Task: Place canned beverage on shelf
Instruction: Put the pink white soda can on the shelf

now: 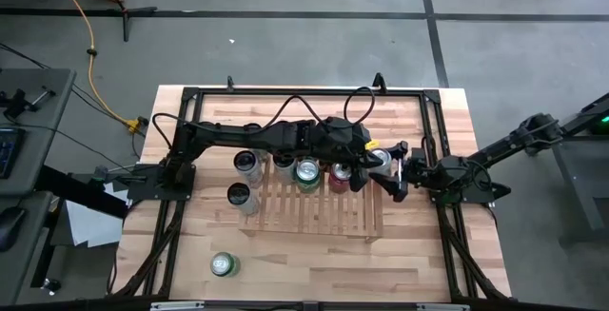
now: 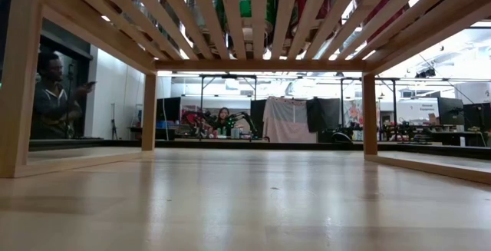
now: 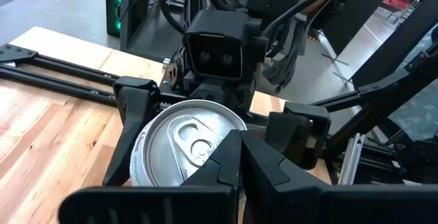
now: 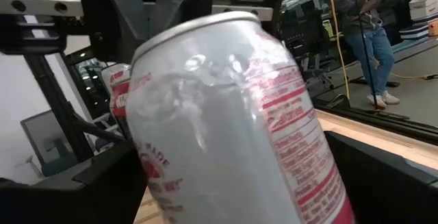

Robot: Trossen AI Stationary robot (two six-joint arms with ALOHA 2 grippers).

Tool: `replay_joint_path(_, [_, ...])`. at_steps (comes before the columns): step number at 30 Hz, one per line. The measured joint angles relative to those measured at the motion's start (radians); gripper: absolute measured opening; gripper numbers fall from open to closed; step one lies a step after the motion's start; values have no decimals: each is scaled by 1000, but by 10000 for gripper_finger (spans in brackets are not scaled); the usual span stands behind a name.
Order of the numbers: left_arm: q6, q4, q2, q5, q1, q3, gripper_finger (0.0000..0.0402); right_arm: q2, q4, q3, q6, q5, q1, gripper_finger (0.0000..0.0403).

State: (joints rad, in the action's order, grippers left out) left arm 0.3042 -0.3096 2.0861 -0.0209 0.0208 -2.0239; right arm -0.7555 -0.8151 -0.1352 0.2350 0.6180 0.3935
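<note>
Beside the shelf's (image 1: pixel 314 206) right end, the can (image 1: pixel 381 157) sat between the right tool's (image 1: pixel 392 171) spread fingers; the left tool (image 1: pixel 366 159), clenched empty, hovered above. Back away before closing.

Even overhead light on the desk (image 1: pixel 314 254), soft short shadows, bright backlit glare through shelf (image 2: pixel 253 21) slats at desk level, silver can (image 4: pixel 233 121) blurred close-up with sheen

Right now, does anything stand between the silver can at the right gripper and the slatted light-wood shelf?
Yes. The left gripper, shut, hangs right at the silver can on its shelf side, with a red can just beyond. The right gripper flanks the can. The slatted light-wood shelf carries cans along its back row and one in front at its left end.
</note>
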Motion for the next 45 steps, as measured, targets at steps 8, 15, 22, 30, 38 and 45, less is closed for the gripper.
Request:
replay_joint_path(8, [0,-1,0,0,0,0,0,65,92,0,-8,-27,14,400])
replay_joint_path(15, [-1,-2,0,-1,0,1,0,205,271,-2,26,-15,69,400])
replay_joint_path(22, [-1,-1,0,4,-1,1,0,343,366,-2,-12,28,98,400])
replay_joint_path(30, [-1,-1,0,5,-1,1,0,444,496,-2,-9,28,105,400])
replay_joint_path(38, [-1,0,0,4,-1,1,0,516,520,-2,-78,28,105,400])
replay_joint_path(45, [0,0,0,4,-1,1,0,588,564,-53,-79,28,105,400])
